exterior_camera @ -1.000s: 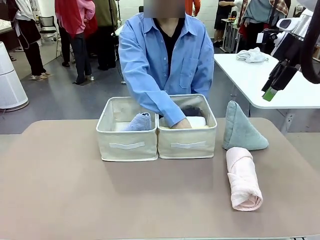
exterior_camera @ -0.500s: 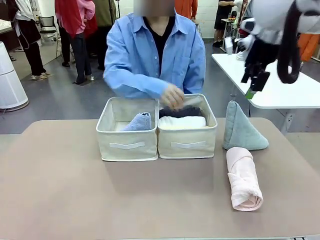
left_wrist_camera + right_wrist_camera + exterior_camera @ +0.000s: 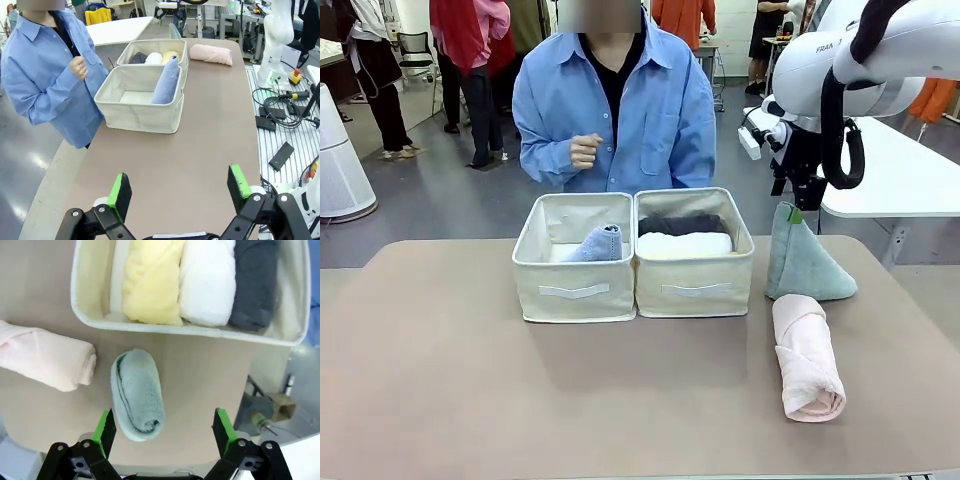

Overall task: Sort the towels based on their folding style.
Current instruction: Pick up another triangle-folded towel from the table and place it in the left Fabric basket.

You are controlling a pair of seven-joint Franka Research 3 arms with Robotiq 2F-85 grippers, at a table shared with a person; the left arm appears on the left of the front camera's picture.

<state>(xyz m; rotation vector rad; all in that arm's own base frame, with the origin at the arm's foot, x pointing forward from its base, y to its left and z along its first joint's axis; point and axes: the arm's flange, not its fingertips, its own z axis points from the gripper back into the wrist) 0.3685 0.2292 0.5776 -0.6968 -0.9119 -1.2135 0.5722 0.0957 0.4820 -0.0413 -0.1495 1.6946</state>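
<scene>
A grey-green cone towel (image 3: 803, 260) stands on the table right of two beige boxes. My right gripper (image 3: 798, 200) hangs open just above its tip; from the right wrist the cone (image 3: 137, 395) lies between and beyond the open fingers (image 3: 162, 422). A pink rolled towel (image 3: 806, 357) (image 3: 45, 361) lies in front of the cone. The left box (image 3: 575, 290) holds a lavender-blue cone (image 3: 598, 243) (image 3: 166, 80). The right box (image 3: 695, 290) holds rolls: dark grey (image 3: 255, 282), white (image 3: 207, 280), pale yellow (image 3: 150, 280). My left gripper (image 3: 179, 185) is open over bare table.
A person in a blue shirt stands behind the boxes with one hand (image 3: 585, 150) held at the chest. A white table (image 3: 900, 170) stands behind on the right. In the left wrist view, cables and a robot base (image 3: 275, 45) sit beyond the table's edge.
The person's hand came out of the right box and rose to the chest. My right arm swung in from the right and now hangs above the grey-green cone.
</scene>
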